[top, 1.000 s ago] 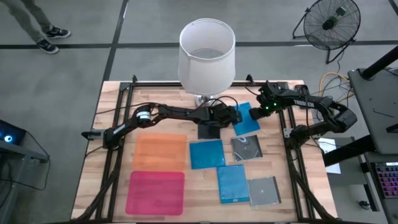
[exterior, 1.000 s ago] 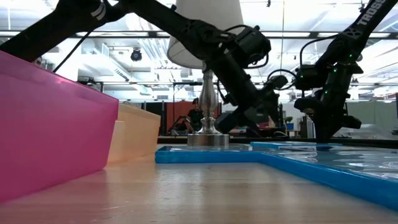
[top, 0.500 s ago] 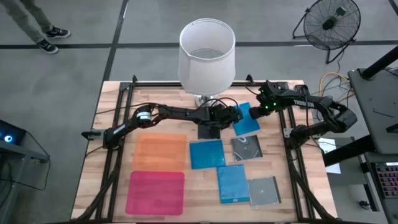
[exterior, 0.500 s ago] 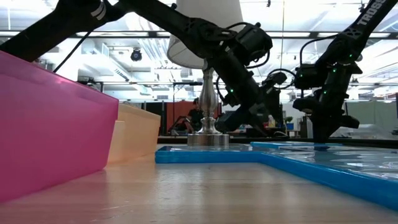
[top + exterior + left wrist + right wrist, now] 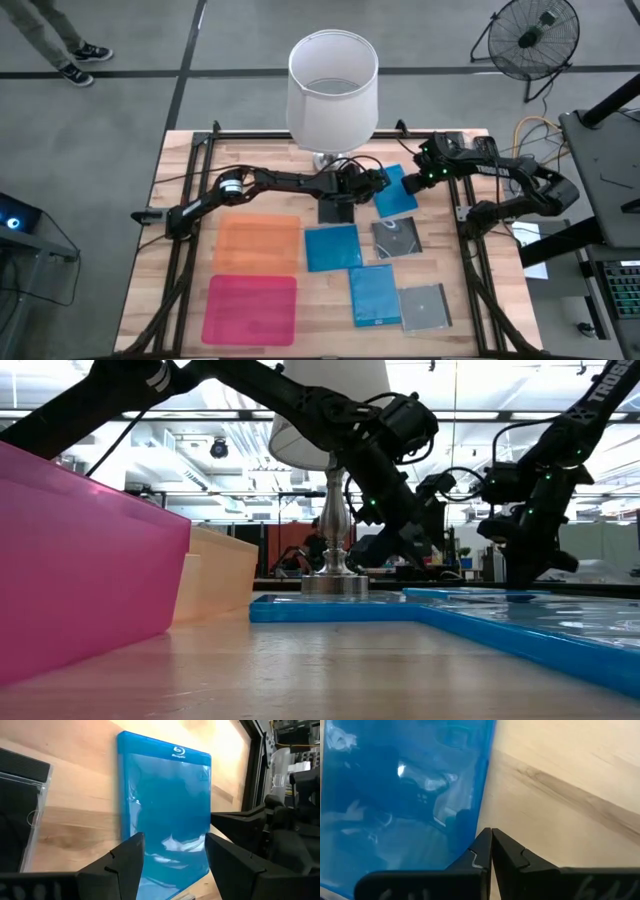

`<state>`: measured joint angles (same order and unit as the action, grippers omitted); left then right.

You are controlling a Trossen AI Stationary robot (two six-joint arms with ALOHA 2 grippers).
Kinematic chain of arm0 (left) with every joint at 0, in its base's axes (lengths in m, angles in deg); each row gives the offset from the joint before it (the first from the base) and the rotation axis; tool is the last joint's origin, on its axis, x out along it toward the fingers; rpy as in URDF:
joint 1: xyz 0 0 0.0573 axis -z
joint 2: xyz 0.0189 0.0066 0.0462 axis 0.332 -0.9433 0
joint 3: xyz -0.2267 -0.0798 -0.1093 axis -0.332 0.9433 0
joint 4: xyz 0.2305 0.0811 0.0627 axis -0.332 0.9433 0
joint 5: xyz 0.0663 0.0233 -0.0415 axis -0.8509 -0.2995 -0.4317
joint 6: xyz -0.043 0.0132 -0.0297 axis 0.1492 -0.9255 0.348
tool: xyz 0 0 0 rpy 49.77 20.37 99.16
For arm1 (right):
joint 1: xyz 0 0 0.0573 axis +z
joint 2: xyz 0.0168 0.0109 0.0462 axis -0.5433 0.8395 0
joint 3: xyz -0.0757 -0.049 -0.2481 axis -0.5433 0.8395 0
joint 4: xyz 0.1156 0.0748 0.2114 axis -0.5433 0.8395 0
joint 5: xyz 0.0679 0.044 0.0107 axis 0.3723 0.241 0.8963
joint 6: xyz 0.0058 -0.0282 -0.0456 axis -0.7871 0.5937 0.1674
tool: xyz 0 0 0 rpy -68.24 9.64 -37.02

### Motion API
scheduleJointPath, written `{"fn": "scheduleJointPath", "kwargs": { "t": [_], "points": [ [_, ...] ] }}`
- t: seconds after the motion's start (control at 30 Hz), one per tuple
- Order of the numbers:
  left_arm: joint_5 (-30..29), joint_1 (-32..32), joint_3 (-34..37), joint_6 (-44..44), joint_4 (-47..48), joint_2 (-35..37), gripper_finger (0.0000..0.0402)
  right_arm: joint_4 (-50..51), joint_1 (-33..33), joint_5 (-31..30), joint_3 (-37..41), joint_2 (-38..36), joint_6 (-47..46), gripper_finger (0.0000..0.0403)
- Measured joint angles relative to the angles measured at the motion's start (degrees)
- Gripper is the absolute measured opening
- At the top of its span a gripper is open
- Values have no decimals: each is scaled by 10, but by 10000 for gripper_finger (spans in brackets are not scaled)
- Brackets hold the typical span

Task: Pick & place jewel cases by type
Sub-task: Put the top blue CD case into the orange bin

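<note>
Jewel cases lie spread over the right half of the bench (image 5: 180,150), and the one I am working on is the far blue case (image 5: 398,192), flat on the wood beside the lamp base (image 5: 330,160). The other five sit nearer the front: a dark case (image 5: 337,210), two blue ones and two silvery ones further forward.

My left claw (image 5: 375,183) reaches in from the left side and, in its wrist view, its fingers (image 5: 127,857) stand apart with the case's near edge showing between them, so I read it as released and lined up over that edge, not yet gripping. The case's long axis runs roughly front to back, across the line between my claws.

My right claw (image 5: 428,177) sits at the case's opposite edge, clenched on nothing; its wrist view shows the tips (image 5: 491,847) pressed together just at the blue rim. I cannot tell whether they touch it.

So the left claw is the one placed to take it. I judge the next move needs it to slide a finger under that thin edge. The orange bin (image 5: 258,245) and pink bin (image 5: 250,308) wait on the left.
</note>
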<state>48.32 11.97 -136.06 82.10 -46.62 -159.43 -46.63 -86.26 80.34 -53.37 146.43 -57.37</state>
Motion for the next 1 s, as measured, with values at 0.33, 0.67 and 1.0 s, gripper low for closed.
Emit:
{"fn": "scheduleJointPath", "kwargs": {
  "t": [0.33, 0.67, 1.0],
  "points": [
    [0, -1, 0, -1, 6, 0, 192, 7, 2, 2, -12, 0, -11, 8],
    [7, -2, 0, 7, 5, -15, 192, 5, 2, 9, -12, 1, -13, 8],
    [11, -3, 0, 15, -9, -26, 192, 5, 2, 11, -12, 2, -13, 8]
  ]
}}
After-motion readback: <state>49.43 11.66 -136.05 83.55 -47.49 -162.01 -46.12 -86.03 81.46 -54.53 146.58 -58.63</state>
